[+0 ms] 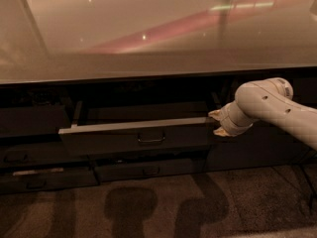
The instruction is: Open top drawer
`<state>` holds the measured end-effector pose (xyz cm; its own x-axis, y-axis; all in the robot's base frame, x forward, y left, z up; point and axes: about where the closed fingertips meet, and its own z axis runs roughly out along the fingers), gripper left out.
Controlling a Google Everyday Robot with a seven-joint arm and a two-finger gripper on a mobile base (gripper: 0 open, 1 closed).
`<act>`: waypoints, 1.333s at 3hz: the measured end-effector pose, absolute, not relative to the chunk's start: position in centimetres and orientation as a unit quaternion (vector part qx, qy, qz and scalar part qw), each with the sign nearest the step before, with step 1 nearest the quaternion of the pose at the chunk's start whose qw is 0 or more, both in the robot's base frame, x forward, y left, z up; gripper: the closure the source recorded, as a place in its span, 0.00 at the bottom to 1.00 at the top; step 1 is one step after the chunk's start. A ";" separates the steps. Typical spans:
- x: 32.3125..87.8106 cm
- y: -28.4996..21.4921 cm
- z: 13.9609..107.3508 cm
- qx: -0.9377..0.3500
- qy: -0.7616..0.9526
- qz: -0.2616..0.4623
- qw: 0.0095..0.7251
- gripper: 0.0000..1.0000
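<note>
The top drawer sat just under the countertop, already drawn partly out, with its pale rim showing along the top. Its small pull handle was at the centre of the front, with nothing on it. Your gripper was at the front's right end, level with it and hard by that edge. I could not tell whether it was open, closed or clamped there. By my judgement you were mid-pull. The next move called for a straight, square draw outward, since hauling from one end could skew the drawer.

Top drawer juts out (partly open), obstacle just left of gripper; floor below free.
</note>
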<state>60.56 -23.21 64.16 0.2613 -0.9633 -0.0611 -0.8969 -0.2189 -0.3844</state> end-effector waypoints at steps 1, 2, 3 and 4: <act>59.4 -23.3 63.8 -0.776 0.600 -0.096 0.170 1.00; 59.5 -23.3 63.7 -0.776 0.600 -0.095 0.170 1.00; 58.9 -23.3 63.6 -0.777 0.598 -0.095 0.171 1.00; 56.6 -23.8 65.4 -0.774 0.588 -0.138 0.189 1.00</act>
